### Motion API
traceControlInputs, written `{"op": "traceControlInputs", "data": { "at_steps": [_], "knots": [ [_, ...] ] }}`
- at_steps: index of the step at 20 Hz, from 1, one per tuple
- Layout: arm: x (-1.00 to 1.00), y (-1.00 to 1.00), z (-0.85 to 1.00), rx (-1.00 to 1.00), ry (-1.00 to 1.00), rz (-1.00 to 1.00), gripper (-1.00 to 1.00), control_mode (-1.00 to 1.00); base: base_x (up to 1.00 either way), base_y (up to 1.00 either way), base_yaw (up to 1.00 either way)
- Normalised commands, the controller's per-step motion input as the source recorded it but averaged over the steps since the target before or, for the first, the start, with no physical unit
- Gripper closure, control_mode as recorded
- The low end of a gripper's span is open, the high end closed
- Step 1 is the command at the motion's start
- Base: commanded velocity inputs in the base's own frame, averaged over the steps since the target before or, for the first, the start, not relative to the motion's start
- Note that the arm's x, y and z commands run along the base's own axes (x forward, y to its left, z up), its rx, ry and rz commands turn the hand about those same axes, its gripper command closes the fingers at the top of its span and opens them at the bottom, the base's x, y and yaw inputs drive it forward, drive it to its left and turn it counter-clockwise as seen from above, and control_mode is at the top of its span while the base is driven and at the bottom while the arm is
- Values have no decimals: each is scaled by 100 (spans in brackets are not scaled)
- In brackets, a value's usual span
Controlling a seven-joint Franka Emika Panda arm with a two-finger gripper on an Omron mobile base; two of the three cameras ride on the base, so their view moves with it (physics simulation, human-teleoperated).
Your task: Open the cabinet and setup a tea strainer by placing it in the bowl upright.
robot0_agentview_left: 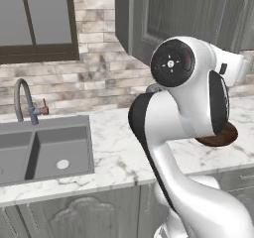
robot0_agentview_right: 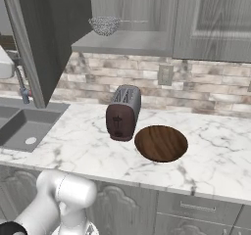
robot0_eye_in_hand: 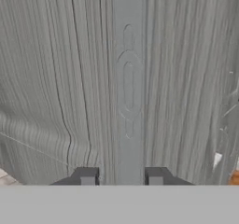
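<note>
The cabinet (robot0_agentview_right: 127, 13) is open, and its door (robot0_agentview_right: 49, 38) is swung out to the left. Inside, the small silvery mesh tea strainer (robot0_agentview_right: 104, 26) sits on the bottom shelf. The dark brown wooden bowl (robot0_agentview_right: 161, 143) rests on the marble counter below, just right of the toaster (robot0_agentview_right: 122, 112). In the left base view my arm hides most of the bowl (robot0_agentview_left: 225, 135). In the hand view my gripper (robot0_eye_in_hand: 121, 177) faces the grey door from close up. Its fingertips (robot0_eye_in_hand: 87, 176) straddle the door's vertical handle bar (robot0_eye_in_hand: 129, 101), with a small gap on the left side. Nothing is held.
A steel sink (robot0_agentview_left: 44, 148) with a curved faucet (robot0_agentview_left: 22, 100) lies at the left of the counter, under a dark-framed window (robot0_agentview_left: 34, 19). The brick backsplash carries a wall outlet (robot0_agentview_right: 165, 75). A second wall cabinet (robot0_agentview_right: 215, 18) hangs shut on the right.
</note>
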Motion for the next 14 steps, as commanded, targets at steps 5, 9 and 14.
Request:
{"op": "traceControlInputs", "data": {
  "at_steps": [5, 9, 14],
  "knots": [
    [0, 11, 0, 0, 0, -5, -100, -100, 0, 0, 0],
    [-4, 13, 0, -1, 0, -10, -100, -100, 0, 0, 0],
    [-26, 1, 0, 0, 0, -14, -100, -100, 0, 0, 0]
  ]
}}
